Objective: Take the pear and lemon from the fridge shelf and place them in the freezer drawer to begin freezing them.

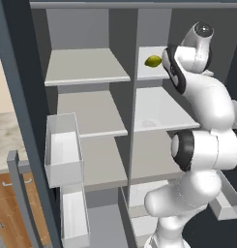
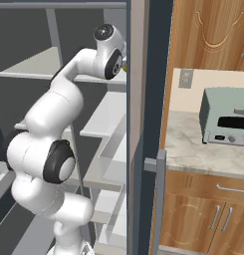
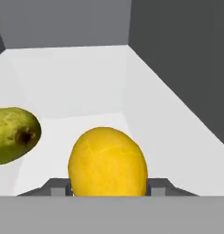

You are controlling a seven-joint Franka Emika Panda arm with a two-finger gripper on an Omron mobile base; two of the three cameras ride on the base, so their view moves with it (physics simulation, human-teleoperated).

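1 lemon (image 3: 108, 162) — between gripper (image 3: 109, 188) fingers | pear (image 3: 13, 135) beside

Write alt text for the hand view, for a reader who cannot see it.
A yellow lemon sits close up between the end effector fingertips, which are open at its two sides. A green pear lies to its left on the same pale fridge shelf, apart from it, with dark grey walls behind and to the right.
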